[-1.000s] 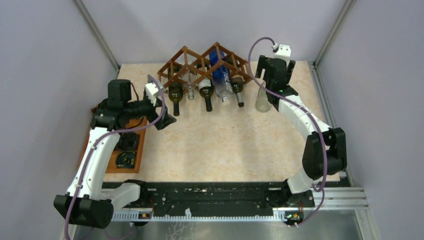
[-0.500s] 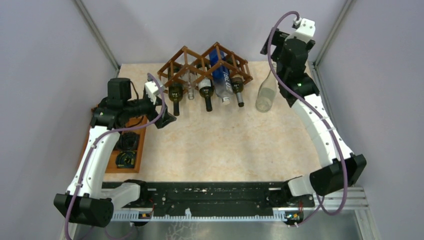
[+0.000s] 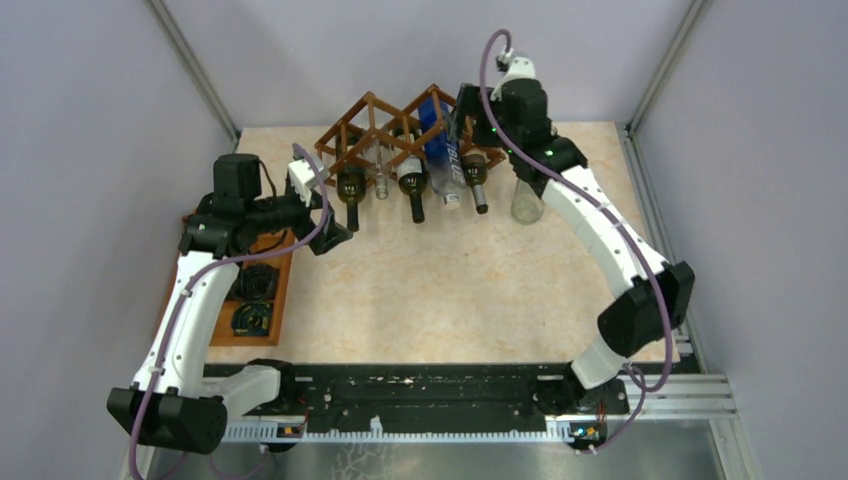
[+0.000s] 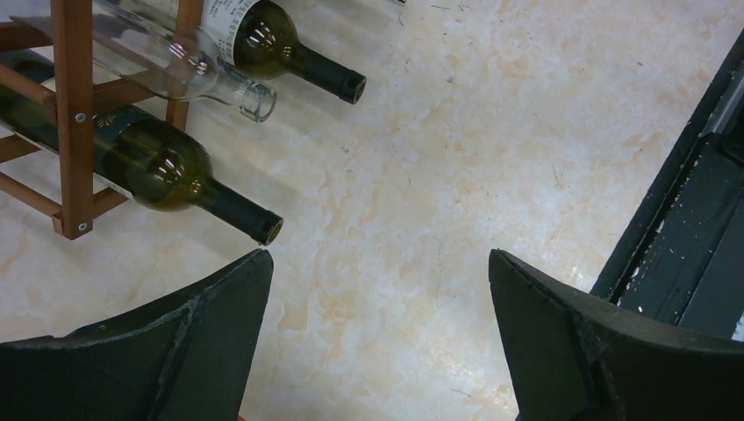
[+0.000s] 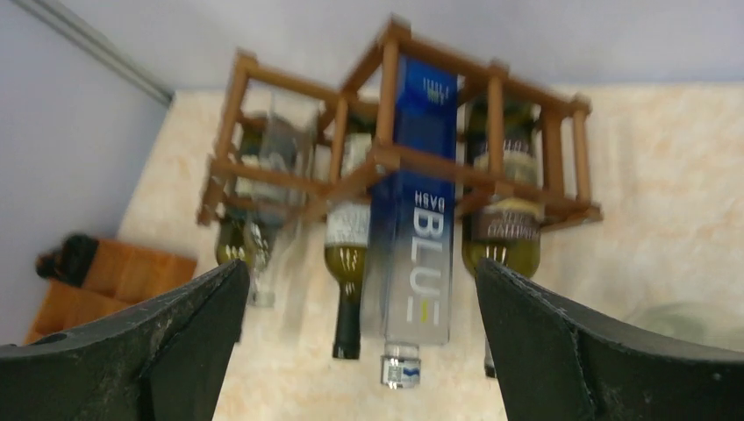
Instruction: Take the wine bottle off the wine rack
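Wine bottle (image 4: 158,167) lies neck-out in wine rack (image 4: 72,105) at 12 o'clock on table (image 3: 450,290), so neck is grabbable; left gripper (image 4: 377,259) spread wide just short of its mouth; right gripper (image 5: 360,272) also agape above rack, blue bottle (image 5: 419,219) centred, likely lining up.

Btls (image 3: 412,182): prob. 5 in rack (image 3: 371,99), 1 standing; 1 tray (image 3: 281,285).

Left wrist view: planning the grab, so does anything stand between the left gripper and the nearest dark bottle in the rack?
Nothing visible does. The left gripper is open; the dark bottle points its mouth just ahead of it, off to one side, and only table surface lies between them.
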Controlling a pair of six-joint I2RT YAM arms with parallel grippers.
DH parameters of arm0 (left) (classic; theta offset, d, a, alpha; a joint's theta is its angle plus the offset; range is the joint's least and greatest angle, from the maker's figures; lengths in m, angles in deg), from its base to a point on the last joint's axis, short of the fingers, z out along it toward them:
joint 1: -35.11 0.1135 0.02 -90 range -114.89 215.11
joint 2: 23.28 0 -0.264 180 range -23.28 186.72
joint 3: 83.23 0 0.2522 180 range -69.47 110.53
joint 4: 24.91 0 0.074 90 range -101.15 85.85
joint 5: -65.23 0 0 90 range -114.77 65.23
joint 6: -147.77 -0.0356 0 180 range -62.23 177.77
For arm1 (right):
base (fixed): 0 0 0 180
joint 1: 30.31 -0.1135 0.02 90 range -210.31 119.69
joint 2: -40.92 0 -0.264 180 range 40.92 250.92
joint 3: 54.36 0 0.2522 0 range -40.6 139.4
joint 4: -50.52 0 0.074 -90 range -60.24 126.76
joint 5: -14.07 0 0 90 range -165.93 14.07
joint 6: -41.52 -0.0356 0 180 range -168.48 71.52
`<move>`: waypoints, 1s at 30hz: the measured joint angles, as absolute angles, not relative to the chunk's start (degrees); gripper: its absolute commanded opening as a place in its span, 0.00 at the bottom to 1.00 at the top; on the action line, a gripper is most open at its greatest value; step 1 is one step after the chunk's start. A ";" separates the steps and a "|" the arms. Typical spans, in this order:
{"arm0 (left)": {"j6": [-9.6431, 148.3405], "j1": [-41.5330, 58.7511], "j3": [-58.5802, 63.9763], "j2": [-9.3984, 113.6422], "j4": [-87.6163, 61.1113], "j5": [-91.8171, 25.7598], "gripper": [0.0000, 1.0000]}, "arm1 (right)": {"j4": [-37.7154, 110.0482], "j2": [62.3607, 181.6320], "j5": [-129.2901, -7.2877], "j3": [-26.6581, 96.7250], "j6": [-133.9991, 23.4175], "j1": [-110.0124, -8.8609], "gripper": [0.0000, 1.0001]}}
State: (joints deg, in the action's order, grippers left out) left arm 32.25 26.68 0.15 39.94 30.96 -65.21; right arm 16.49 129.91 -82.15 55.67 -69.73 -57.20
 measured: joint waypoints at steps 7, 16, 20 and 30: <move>32.25 26.68 0.24 39.76 31.05 -65.19 0.99 | 13.08 137.88 -77.69 52.89 -72.53 -57.20 0.99; 32.21 26.68 1.01 39.65 31.13 -65.17 0.99 | 14.46 143.26 -75.13 52.80 -74.13 -57.18 0.99; 31.99 26.68 1.01 39.61 31.29 -65.06 0.99 | 14.85 146.98 -73.47 52.80 -75.09 -56.90 0.99; 31.16 26.68 1.01 39.61 31.29 -64.91 0.99 | 16.93 151.46 -70.19 52.37 -77.25 -55.17 0.98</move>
State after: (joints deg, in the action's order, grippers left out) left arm 31.16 26.68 1.01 39.61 31.29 -64.91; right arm 16.93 151.46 -70.19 52.37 -77.25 -55.17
